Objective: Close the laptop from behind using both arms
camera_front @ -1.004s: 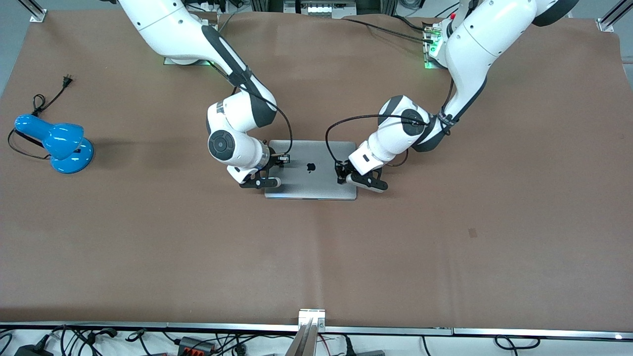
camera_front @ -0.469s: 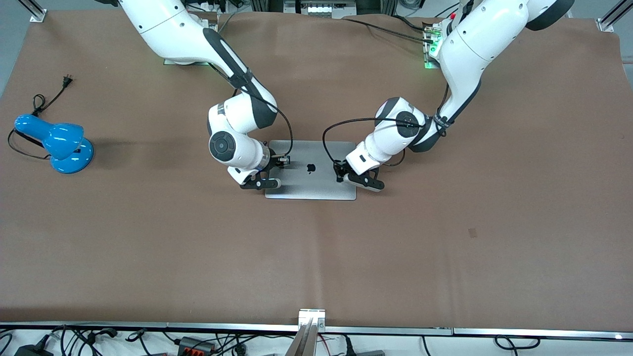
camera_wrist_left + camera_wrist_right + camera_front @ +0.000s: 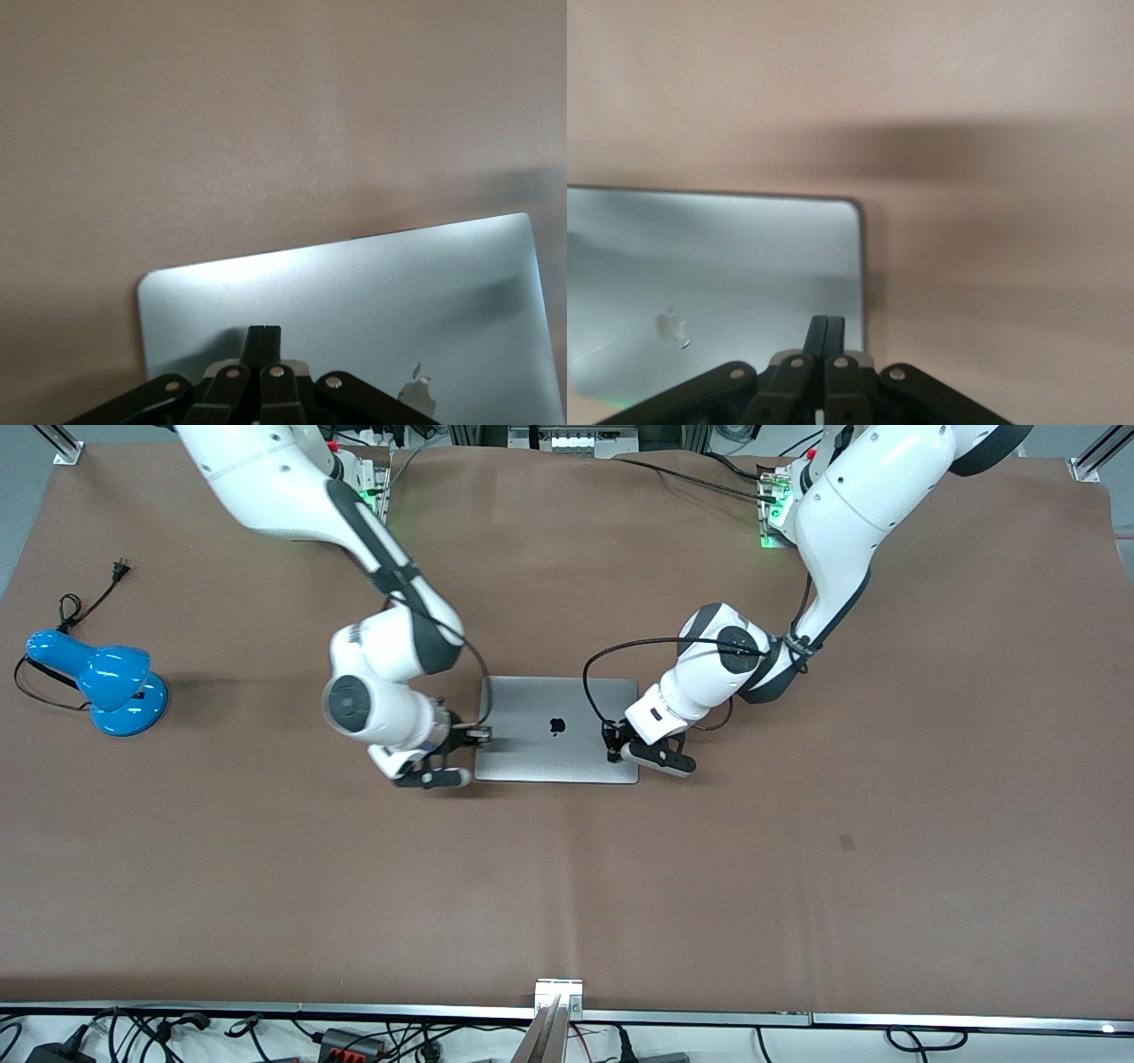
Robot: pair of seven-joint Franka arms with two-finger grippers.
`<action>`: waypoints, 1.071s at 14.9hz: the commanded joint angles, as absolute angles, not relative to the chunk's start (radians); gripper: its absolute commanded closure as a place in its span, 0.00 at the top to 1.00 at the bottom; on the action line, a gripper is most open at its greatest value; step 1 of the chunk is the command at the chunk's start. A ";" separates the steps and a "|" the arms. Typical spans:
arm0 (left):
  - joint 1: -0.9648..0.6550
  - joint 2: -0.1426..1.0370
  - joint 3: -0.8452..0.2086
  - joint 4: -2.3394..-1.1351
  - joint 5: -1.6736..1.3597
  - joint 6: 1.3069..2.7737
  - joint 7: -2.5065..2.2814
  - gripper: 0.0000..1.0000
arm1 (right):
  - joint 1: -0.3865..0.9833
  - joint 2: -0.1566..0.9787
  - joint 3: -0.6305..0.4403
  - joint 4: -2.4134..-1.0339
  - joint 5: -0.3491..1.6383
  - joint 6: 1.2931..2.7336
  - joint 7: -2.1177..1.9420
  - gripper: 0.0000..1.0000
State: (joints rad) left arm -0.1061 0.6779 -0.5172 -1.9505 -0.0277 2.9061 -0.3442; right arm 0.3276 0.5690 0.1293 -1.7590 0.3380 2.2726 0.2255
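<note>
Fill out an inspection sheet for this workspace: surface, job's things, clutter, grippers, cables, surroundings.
Surface: brown mat over the table.
Job's things: laptop shut flat, lid logo up.
Clutter: blue desk lamp toward the right arm's end.
Grippers: left gripper over the lid's edge, fingers shut; right gripper at the laptop's edge nearest the lamp, fingers shut; neither holds anything.
Cables: lamp cord loose on the mat, unplugged; black cable looped at the left arm's wrist.
Surroundings: cables and plugs below the table edge.
</note>
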 commanded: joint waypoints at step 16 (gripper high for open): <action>0.069 0.489 -0.488 -1.298 0.227 1.595 -0.169 0.06 | -0.090 0.318 0.126 -1.358 0.112 1.441 -0.149 0.00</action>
State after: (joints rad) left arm 0.0612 0.4982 -0.4851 -1.3906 0.2136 1.7172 -0.1978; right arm -0.0492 0.3306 0.1129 -1.3918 0.1289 1.4787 -0.1000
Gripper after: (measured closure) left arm 0.943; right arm 0.991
